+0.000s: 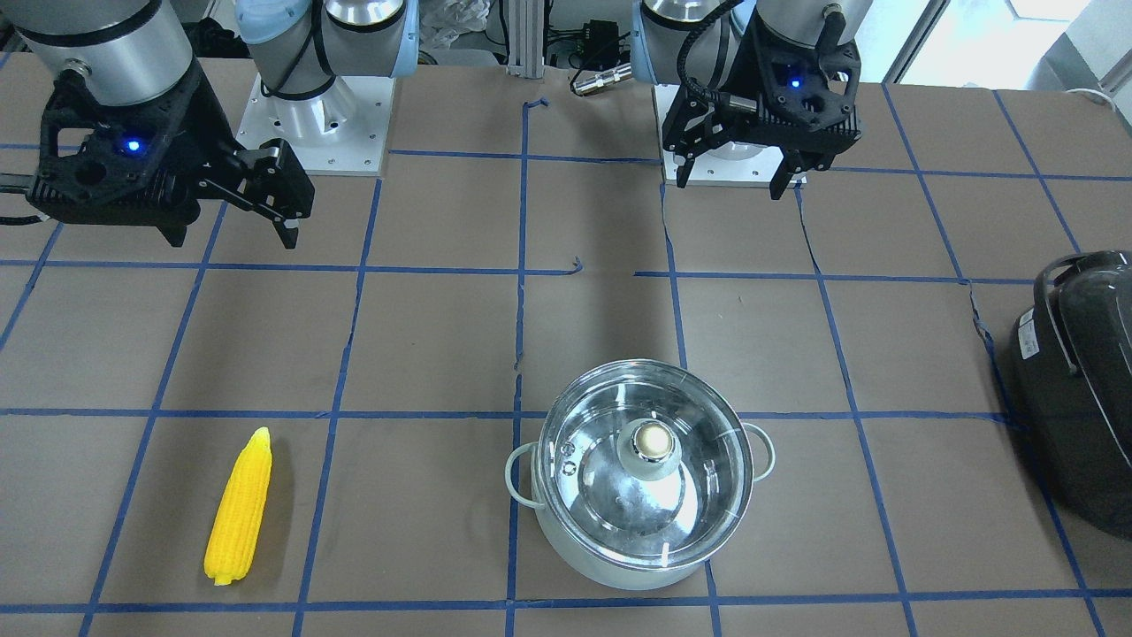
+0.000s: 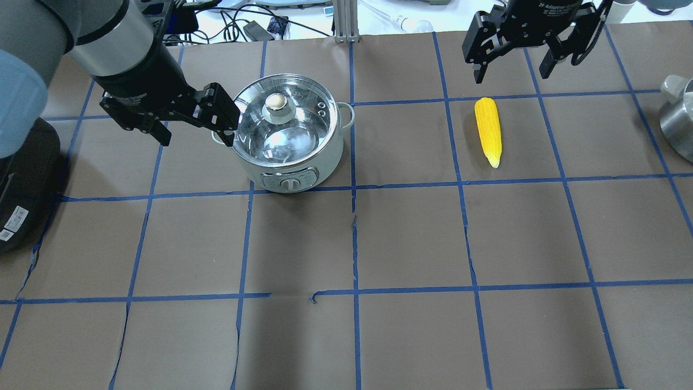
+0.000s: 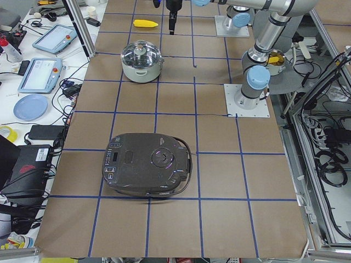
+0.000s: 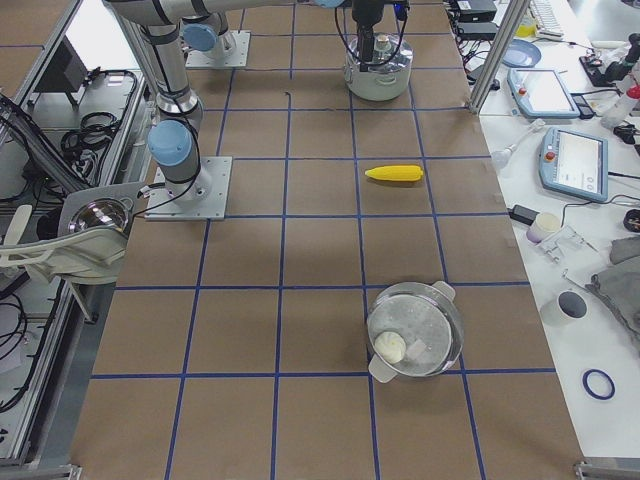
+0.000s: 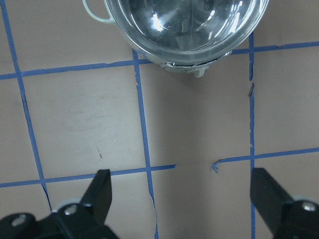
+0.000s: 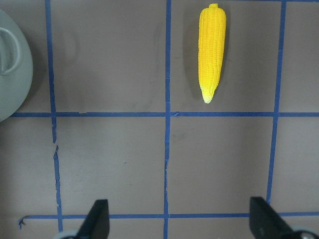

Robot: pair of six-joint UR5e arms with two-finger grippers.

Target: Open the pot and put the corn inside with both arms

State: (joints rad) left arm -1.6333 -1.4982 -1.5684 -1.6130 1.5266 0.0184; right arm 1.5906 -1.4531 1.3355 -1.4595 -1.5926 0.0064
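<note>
You have the pot (image 2: 295,162) standing on the table (image 2: 411,244) in the robot's left half, with its glass lid (image 2: 254,122) seated flat on the rim and the knob (image 2: 275,102) upright at the centre, so it is closed. Its dial (image 2: 292,183) faces the robot. The corn (image 2: 488,131) lies flat in the right half, well apart from the pot, with bare table between them and its pointed tip toward the robot. Look at the left gripper (image 2: 197,141): it hangs above the table on the robot's side of the pot. Its jaws are spread wide with nothing between them. In its wrist view you see only table between the fingers (image 5: 99,194), and the pot (image 5: 184,30) sits ahead at the top edge, untouched. The right gripper (image 2: 510,77) hangs above the table beyond the pointed tip of the corn. Its jaws are likewise spread and empty. Its wrist view shows the corn (image 6: 212,50) ahead and clear of the fingers (image 6: 97,219). From the front you can see both grippers up off the table, back toward the arm bases. A black appliance (image 3: 148,164) sits at the table's left end, and a second metal pot (image 4: 415,330) sits at the right end, both away from the grippers.
</note>
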